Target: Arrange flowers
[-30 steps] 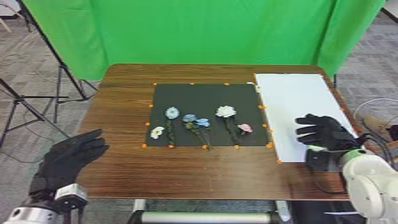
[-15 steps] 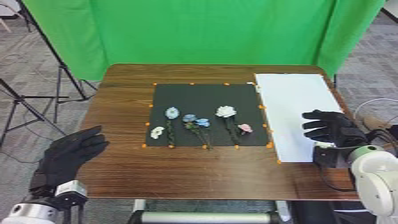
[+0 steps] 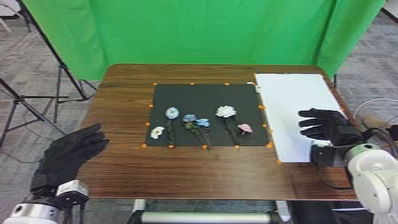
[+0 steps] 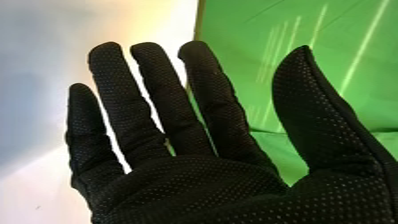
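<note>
Where one black mat (image 3: 200, 95) lies, two white flowers (image 3: 226, 111) rest.

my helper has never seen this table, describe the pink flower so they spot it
On the black sheet, find the tall white-headed flower. Just right of its stem, lower down, sits the small pink flower, the only pink one.

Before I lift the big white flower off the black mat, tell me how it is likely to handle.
The big white flower will probably feel light, being one bloom on a thin stem. That stem lies nearly straight, so it may stay fairly stiff. The broad bloom could make it top-heavy, apt to dip if held low on the stem.
</note>
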